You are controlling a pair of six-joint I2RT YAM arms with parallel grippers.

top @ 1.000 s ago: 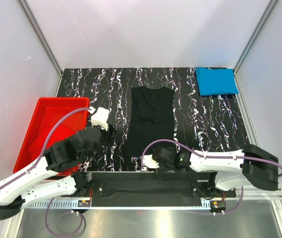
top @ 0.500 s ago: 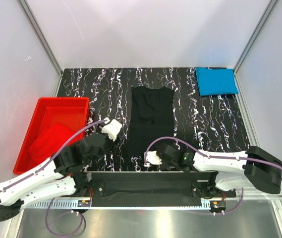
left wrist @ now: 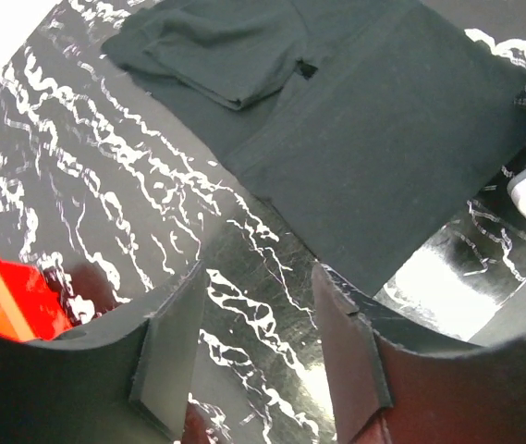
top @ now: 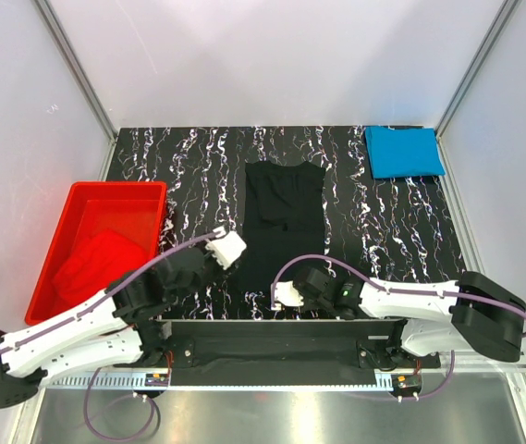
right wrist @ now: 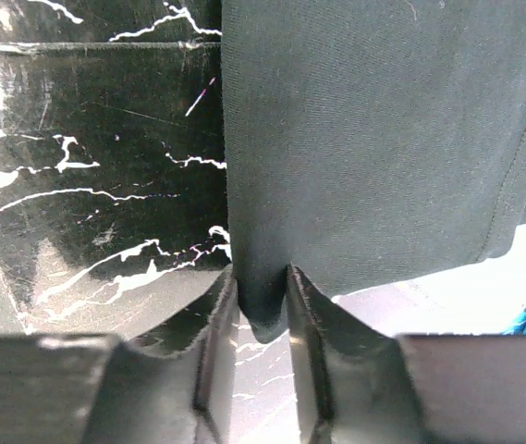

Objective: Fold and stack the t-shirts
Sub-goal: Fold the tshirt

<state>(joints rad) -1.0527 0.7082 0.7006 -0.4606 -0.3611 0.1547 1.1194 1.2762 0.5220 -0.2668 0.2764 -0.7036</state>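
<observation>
Directly between the right gripper's (right wrist: 261,277) fingers, a fold of the black t-shirt's (top: 284,222) near edge is pinched tight; the cloth spreads flat ahead of them. The left gripper's (left wrist: 261,273) fingers stand apart, holding nothing, the shirt ahead to their right, a red tub (top: 119,188) to their left.

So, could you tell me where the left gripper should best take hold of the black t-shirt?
Probably the near left corner of the black t-shirt, approached low from its left: it lies flat, that edge is free and faces the open left gripper, while the right gripper pinches the near hem.
</observation>
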